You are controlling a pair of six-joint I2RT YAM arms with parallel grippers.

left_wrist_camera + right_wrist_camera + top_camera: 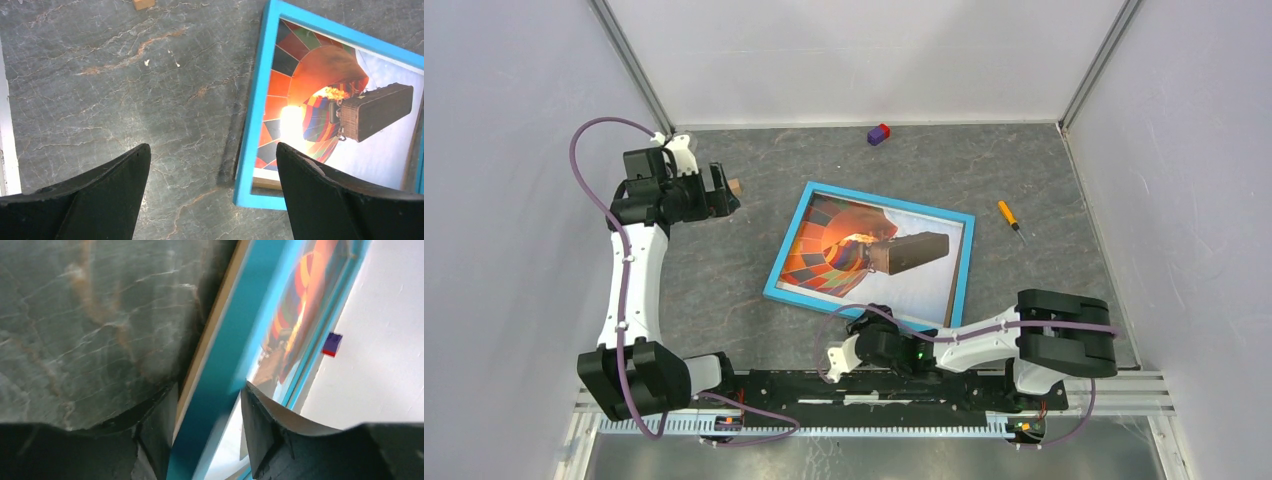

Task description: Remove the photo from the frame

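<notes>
With the frame (889, 199) face-up on the counter (1044, 170), the photo (824, 250) inside, and our right end effector (202, 405) half-open astride its near rail, possibly gripping, we should lift gently and turn it over, left end effector (212, 150) wide open and empty.

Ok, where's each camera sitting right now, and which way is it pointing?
Top external: above, behind the bases, looking down on the table; left gripper and right gripper show.
Left wrist: over the table, looking down at a corner of the frame; own spread fingers show.
Right wrist: low at the frame's near edge, looking toward the back wall; own fingers straddle the blue border.
Shared: all see the photo; top and right wrist see the block.
</notes>
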